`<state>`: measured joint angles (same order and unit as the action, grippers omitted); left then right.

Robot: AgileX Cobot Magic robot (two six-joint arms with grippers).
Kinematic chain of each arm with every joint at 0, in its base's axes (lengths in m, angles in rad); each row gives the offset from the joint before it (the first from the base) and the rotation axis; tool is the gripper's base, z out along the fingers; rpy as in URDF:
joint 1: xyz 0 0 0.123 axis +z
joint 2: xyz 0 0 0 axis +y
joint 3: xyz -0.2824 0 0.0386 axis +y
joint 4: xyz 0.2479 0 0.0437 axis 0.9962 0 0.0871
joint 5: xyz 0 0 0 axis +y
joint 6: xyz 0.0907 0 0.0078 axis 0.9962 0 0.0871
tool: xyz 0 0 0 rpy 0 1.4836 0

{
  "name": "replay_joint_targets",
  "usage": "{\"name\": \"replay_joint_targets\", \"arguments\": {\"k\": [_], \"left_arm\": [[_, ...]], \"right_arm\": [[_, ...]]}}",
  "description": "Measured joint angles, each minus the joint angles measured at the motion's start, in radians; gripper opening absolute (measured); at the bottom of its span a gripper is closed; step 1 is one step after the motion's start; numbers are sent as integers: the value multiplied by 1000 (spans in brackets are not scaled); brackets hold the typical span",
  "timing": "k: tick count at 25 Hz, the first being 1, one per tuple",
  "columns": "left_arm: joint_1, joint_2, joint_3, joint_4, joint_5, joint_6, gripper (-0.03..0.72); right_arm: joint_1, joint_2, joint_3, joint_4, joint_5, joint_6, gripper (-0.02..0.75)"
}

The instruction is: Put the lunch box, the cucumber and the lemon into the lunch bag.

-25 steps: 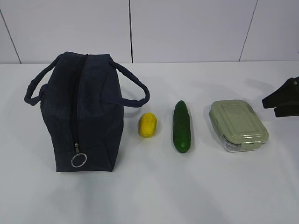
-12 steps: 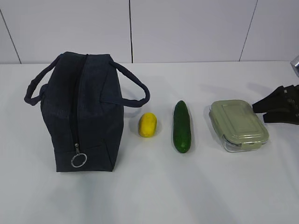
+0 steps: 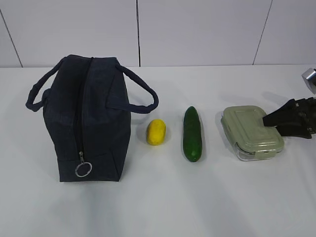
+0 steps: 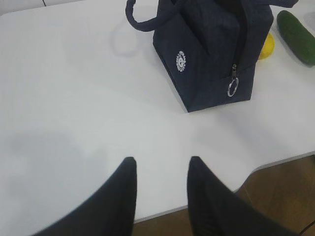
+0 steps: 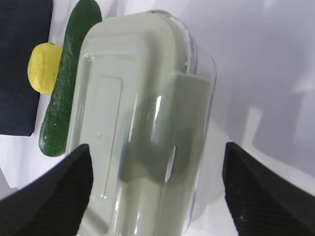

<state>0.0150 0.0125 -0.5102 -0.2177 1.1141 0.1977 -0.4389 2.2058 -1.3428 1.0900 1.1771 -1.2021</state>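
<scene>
The navy lunch bag [image 3: 89,118] stands at the left, zipper closed, ring pull [image 3: 83,169] low at its front. It also shows in the left wrist view [image 4: 211,49]. The yellow lemon [image 3: 156,132], the dark green cucumber [image 3: 192,133] and the green-lidded lunch box [image 3: 252,131] lie in a row to its right. My right gripper [image 3: 269,121] is open at the lunch box's right end; in its wrist view the fingers [image 5: 54,191] straddle the lid [image 5: 142,132] without touching. My left gripper [image 4: 160,164] is open and empty over the table's near left edge.
The white table [image 3: 163,197] runs to a white panelled wall behind. In the left wrist view the table's front edge [image 4: 275,160] and brown floor [image 4: 275,187] show below. The bag's loop handles [image 3: 143,94] stick out to each side.
My right gripper has moved left from the frame's right edge to the lunch box's right end. The bag, lemon, cucumber and box have not moved.
</scene>
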Motion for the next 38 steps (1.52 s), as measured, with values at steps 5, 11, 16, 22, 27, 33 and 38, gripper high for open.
{"name": "replay_joint_targets", "arguments": {"k": [5,11,16,22,27,33,38], "left_arm": [[0,0,0,0,0,0,238],[0,0,0,0,0,0,238],[0,0,0,0,0,0,238],[0,0,0,0,0,0,238],[0,0,0,0,-2,0,238],[0,0,0,0,-2,0,238],[0,0,0,0,-2,0,238]], "right_arm": [[29,25,-2,6,-1,-11,615],[42,65,-22,28,13,-15,615],[42,73,-24,37,20,-15,615],[47,95,-26,50,40,-13,614],[47,95,-26,47,45,2,581],[47,95,-28,46,63,11,489],[49,95,-28,42,79,19,420]]}}
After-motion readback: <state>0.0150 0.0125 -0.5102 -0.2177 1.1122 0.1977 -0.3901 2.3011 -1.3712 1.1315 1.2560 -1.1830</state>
